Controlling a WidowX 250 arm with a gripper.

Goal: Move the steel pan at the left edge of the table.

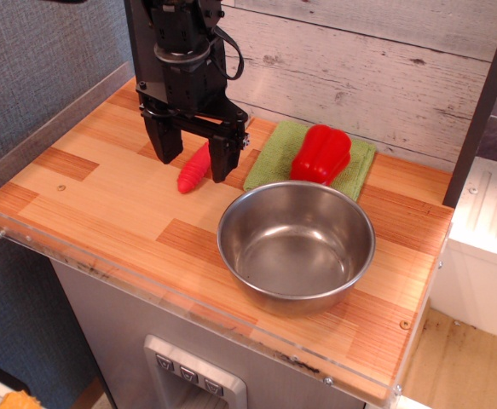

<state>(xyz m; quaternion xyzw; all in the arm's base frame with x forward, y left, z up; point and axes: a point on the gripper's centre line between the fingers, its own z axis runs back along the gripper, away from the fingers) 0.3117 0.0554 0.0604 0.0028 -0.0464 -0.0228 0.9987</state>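
Toward the table's [103, 183] front right sat the pan [297, 245], upright, clear of the gripper [191, 155]. That hung behind it, jaws spread wide, a red ridged toy [193, 171] between them; a pepper [320, 154] lay on a green cloth [274, 155].

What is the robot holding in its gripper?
Nothing. The gripper is open above the table, with a small red toy lying between its fingers, ungrasped.

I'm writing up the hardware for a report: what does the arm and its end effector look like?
The arm is matte black and blocky, with a metal ring band at the wrist and a black cable looping down its right side. The end effector is black too: two flat, thick rectangular fingers hanging from a crossbar with small screws. No markings are readable.
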